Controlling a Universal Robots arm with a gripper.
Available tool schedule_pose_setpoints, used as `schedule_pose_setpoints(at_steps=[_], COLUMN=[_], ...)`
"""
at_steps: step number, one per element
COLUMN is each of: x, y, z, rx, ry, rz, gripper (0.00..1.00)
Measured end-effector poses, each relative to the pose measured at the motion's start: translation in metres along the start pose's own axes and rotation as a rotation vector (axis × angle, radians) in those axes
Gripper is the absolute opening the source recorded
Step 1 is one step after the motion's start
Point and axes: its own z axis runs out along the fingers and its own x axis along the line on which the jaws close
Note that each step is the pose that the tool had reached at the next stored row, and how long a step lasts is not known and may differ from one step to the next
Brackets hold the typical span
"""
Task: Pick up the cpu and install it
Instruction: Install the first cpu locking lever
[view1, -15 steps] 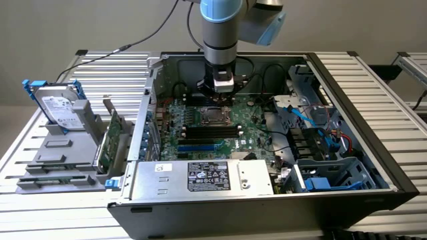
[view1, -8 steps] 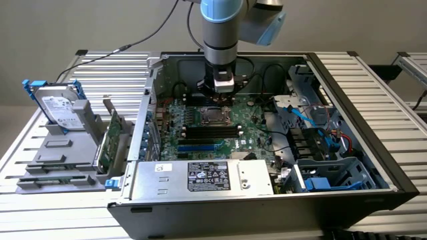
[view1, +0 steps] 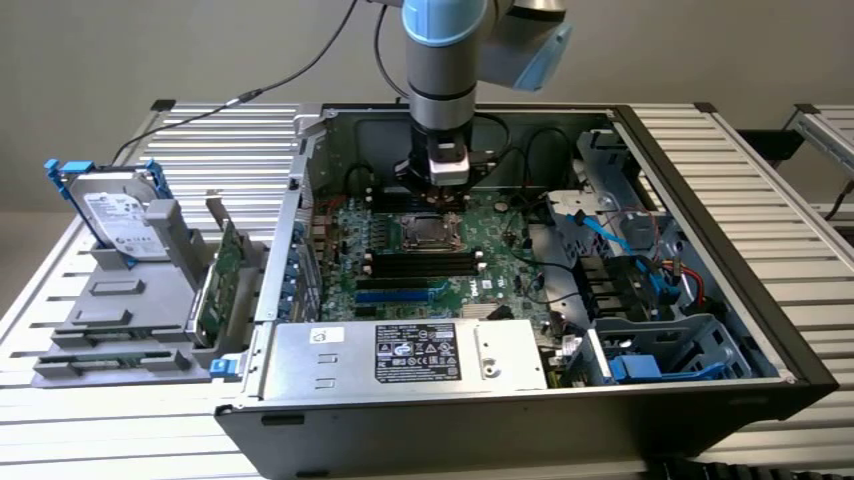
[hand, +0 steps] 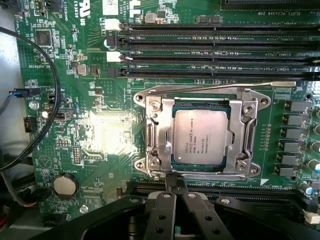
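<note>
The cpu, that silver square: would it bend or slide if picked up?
The cpu is probably stiff: its top is flat metal. Likely slippery: that metal looks smooth. A sideways push should barely move it; the socket frame surrounds it.

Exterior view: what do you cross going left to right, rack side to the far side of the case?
hard drive → green circuit card → cpu → blue-grey drive cage
</note>
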Motion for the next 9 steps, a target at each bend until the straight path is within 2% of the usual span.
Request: schedule_pose_setpoints(at_steps=[9], x=[0.0012], y=[0.0002], z=[0.0001], rx=[0.0081], ry=[-0.0008], rz=[-0.003], gripper=[0.11])
